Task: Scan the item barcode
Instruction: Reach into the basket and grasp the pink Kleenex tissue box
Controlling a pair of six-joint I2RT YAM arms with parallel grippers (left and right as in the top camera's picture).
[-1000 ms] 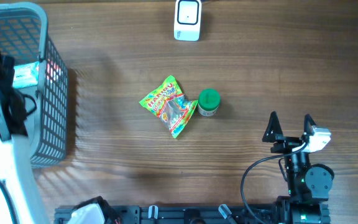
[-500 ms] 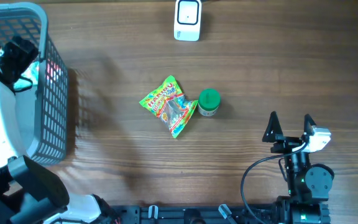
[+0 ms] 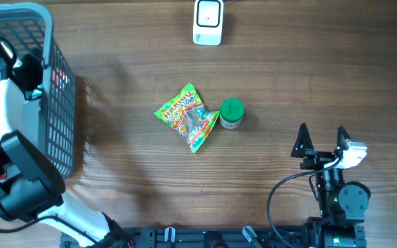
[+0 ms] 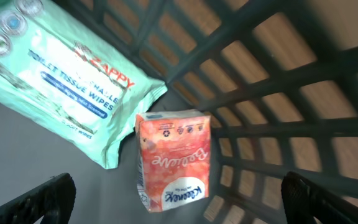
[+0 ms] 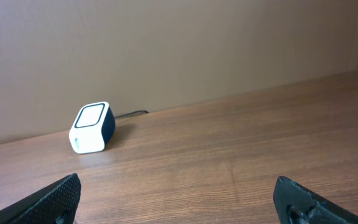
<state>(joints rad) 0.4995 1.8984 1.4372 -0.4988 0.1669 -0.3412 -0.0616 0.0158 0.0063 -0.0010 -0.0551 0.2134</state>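
Tissues [image 4: 173, 158], an orange pack, on the floor of the basket [image 3: 60, 117] at the left edge of the table [image 3: 322, 69], touching one edge of a green wipes pack [image 4: 61, 81]. Left gripper [image 4: 182, 202] hanging inside the basket, directly over the tissues. Jaws spread full wide, gripping nothing, fingertips [image 4: 42, 196] clear of both packs.

Right gripper [image 3: 321, 138] at near right, high over bare wood. Also gaping wide and empty, facing the far side. Scanner [image 3: 208, 21] at far centre, white, well apart from both grippers.

Candy bag [image 3: 188, 117] and green-lidded jar [image 3: 231, 114] mid-table, jar just right of the bag and touching it.
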